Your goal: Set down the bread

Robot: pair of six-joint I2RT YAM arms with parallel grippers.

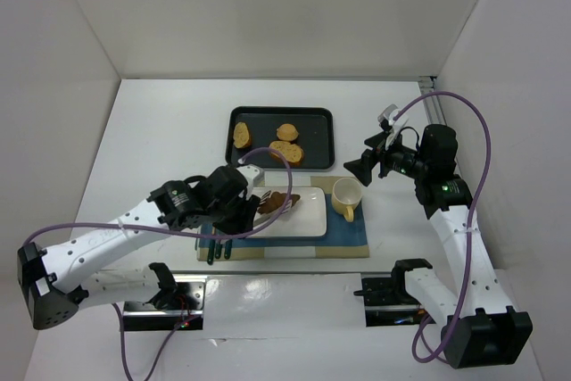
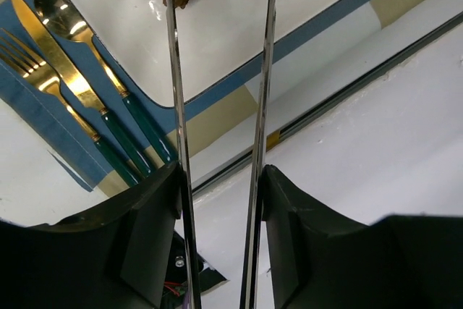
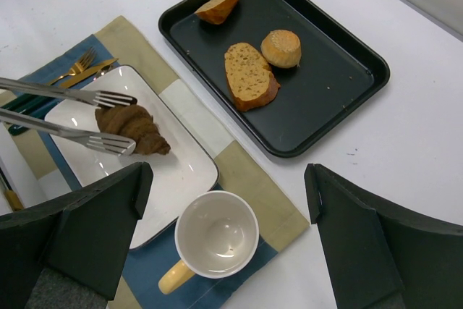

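Your left gripper (image 1: 239, 206) is clamped narrow on the tongs (image 3: 72, 95), and the tong tips straddle the bread (image 3: 137, 129). It's on the white plate (image 3: 181, 157), a shade toward 12 o'clock of the middle. I can't tell whether it rests free or is pinched. Ease the squeeze slowly so both tips spread evenly. Then lift a touch and draw out toward 8 o'clock, away from the cup (image 3: 217, 235) at 3 o'clock. The right gripper (image 1: 357, 168) hangs wide open and empty at 2 o'clock; leave it parked.
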